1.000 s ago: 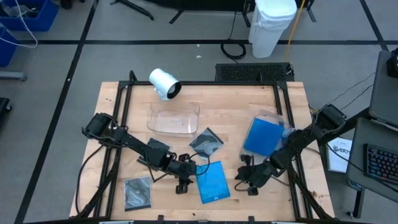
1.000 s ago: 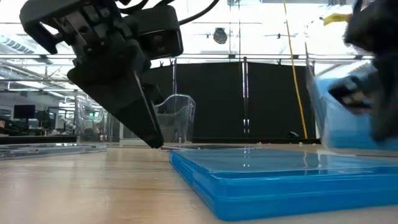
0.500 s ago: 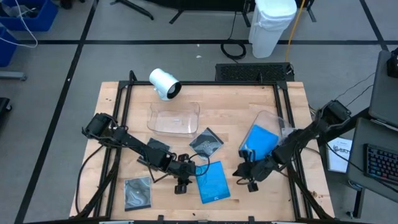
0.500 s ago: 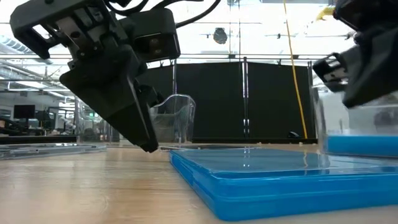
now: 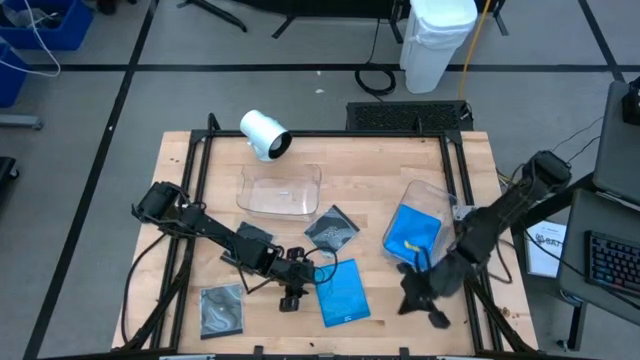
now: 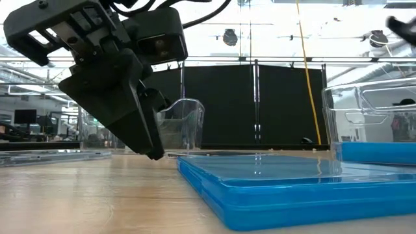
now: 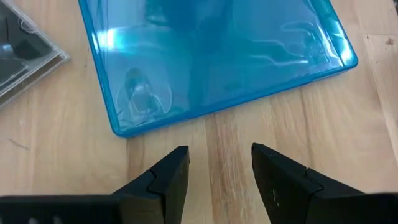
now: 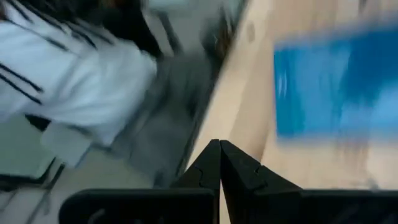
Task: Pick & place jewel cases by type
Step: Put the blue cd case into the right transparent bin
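Observation:
A bright blue jewel case point(image 5: 343, 292) lies flat on the table near the front; it also shows in the left wrist view point(image 7: 211, 56) and the low view point(image 6: 286, 188). My left gripper point(image 5: 293, 298) stands open and empty just left of it, its fingertips point(image 7: 180, 165) close to the wood, short of the case's edge. A second blue case point(image 5: 412, 232) lies inside a clear tray point(image 5: 432, 195) at the right. One grey case point(image 5: 331, 228) lies mid-table and another point(image 5: 222, 308) at the front left. My right gripper point(image 5: 432, 312) is shut and empty near the front right.
A second clear tray point(image 5: 280, 190) stands behind the centre, and a white cylinder point(image 5: 263, 133) lies on its side at the back, just left of centre. A black frame rail point(image 5: 463, 200) runs along the table's right side, next to my right arm.
My right gripper has drawn away from the clear tray toward the table's right and near edges, and has left the low view upward. The blue case in that tray, tilted a second ago, now lies flat in it.

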Available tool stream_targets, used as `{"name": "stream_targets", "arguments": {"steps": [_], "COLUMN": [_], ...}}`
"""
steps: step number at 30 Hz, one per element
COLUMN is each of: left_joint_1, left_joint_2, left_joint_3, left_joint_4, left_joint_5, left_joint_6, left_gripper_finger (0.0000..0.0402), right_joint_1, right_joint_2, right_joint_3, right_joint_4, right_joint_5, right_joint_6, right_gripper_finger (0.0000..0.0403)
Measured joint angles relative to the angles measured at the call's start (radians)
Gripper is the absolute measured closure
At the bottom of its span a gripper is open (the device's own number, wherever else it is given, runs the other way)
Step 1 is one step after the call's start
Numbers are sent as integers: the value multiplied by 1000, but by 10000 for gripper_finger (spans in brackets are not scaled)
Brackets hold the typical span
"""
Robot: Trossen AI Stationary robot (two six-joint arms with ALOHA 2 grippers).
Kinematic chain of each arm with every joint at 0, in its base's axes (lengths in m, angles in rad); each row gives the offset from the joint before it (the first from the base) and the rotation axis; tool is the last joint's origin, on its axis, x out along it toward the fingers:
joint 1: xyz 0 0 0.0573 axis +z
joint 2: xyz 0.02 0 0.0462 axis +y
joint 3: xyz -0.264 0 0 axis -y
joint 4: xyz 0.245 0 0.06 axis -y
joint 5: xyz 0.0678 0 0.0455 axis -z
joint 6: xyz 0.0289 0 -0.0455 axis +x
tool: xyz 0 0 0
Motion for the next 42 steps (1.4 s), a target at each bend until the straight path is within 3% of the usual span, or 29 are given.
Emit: {"name": "stream_targets", "arguments": {"steps": [6,13,25,33,38,42], "left_joint_1": [0,0,1,1,1,1], "left_joint_2": [0,0,0,0,0,0], "left_joint_3": [0,0,0,0,-1,-1], "left_joint_4": [1,3,10,10,9,3], "left_joint_5": [-8,-8,-10,-18,-18,-18], "left_joint_6": [14,14,40,40,40,48], "left_gripper_finger": [222,222,222,222,222,222], "right_joint_1": [154,193,119,68,23,-19], "right_joint_2": [78,179,284,289,289,289], "right_joint_3": [96,104,104,104,104,103], "right_joint_4": [-431,-649,-765,-922,-890,-758], "right_joint_5": [138,212,295,518,715,713], "right_joint_6": [521,799,800,801,695,513], "right_gripper_finger": [403,403,403,403,403,403]}}
